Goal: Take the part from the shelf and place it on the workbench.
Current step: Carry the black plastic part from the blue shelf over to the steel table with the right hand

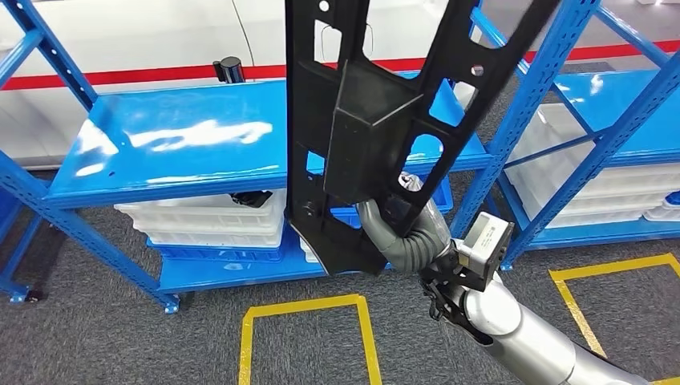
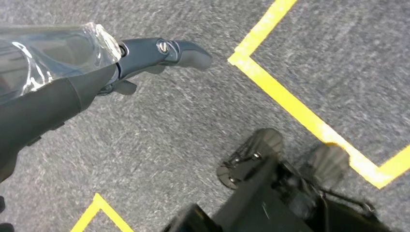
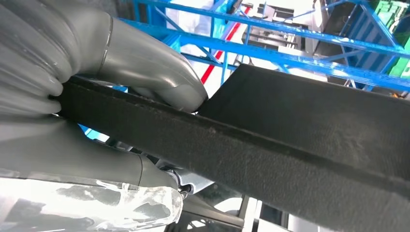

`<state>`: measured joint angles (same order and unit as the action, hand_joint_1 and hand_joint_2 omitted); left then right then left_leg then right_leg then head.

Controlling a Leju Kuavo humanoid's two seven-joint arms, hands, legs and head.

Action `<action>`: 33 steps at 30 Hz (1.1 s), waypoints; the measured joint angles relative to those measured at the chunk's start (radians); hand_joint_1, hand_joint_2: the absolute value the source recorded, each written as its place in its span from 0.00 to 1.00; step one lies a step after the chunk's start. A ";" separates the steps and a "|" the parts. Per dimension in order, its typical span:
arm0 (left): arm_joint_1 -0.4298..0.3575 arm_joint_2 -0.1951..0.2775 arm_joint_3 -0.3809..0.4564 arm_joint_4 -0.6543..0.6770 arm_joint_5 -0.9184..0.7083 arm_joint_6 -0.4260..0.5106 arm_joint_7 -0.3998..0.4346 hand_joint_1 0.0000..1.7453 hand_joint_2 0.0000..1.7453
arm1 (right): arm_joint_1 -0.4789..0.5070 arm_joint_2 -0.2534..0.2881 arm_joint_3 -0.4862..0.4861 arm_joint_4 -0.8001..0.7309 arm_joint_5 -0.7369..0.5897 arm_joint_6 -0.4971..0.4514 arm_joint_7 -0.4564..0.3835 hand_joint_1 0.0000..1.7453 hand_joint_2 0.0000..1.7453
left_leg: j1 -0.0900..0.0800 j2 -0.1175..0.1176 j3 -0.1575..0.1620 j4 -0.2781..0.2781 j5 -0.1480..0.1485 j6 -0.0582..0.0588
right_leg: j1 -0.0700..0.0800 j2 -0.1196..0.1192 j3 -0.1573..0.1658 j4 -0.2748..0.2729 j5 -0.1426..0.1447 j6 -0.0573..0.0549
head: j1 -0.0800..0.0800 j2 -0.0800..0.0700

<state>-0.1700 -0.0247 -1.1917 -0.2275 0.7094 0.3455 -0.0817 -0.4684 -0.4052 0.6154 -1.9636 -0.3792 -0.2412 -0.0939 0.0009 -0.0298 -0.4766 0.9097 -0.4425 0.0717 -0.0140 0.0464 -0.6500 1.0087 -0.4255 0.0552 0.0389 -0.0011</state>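
- right hand (image 1: 401, 228) has the part (image 1: 361, 128) – big black plastic frame with cutouts, held upright in front of the head camera, clear of the blue shelf (image 1: 184, 144)
- right wrist view: thumb (image 3: 159, 82) on one face, other fingers (image 3: 72, 154) on the opposite face, pinching a thin edge of the part (image 3: 290, 145)
- grip sits at the bottom end, most of the frame stands above the hand, so top-heavy; could pivot in the pinch if the arm swings or stops hard
- part blocks the middle of the head view, so the robot turns toward the desk partly blind; the frame's top end could clip a shelf upright (image 1: 529, 88)
- left hand (image 2: 121, 67) hangs over the grey carpet (image 2: 169, 135), fingers look loosely extended with nothing in them, though the view is partial so not certain
- left hand gives no support, the whole load is on one pinch
- no desk in any view; placing not started
- white bins (image 1: 208, 220) on the lower shelf, yellow floor tape (image 1: 305, 329) below; a dropped part lands on carpet
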 joint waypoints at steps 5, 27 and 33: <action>0.006 0.001 0.000 0.000 0.000 -0.001 0.000 0.00 1.00 | 0.001 0.000 0.000 0.006 0.009 -0.002 -0.002 1.00 1.00 | 0.000 0.030 -0.062 0.005 0.048 0.001 | -0.007 -0.034 -0.044 0.249 -0.108 0.013 | 0.002 0.000; 0.001 0.003 0.000 0.000 0.008 0.000 -0.002 0.00 1.00 | -0.003 0.002 -0.001 0.011 0.014 -0.004 -0.009 1.00 1.00 | -0.009 0.025 0.022 0.007 -0.030 -0.026 | -0.001 -0.045 0.037 -0.071 0.079 -0.012 | 0.000 0.000; 0.003 0.002 0.000 0.000 0.009 0.000 -0.002 0.00 1.00 | 0.000 0.002 -0.001 0.014 0.014 -0.004 -0.010 1.00 1.00 | -0.004 0.032 -0.049 -0.003 0.047 0.006 | -0.007 -0.043 -0.040 0.163 -0.124 0.005 | 0.001 0.000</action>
<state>-0.1667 -0.0224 -1.1913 -0.2274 0.7180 0.3451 -0.0835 -0.4685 -0.4036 0.6140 -1.9494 -0.3655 -0.2457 -0.1038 -0.0032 0.0024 -0.5252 0.9071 -0.3951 0.0778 -0.0206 0.0036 -0.6904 1.1716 -0.5491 0.0601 0.0400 -0.0011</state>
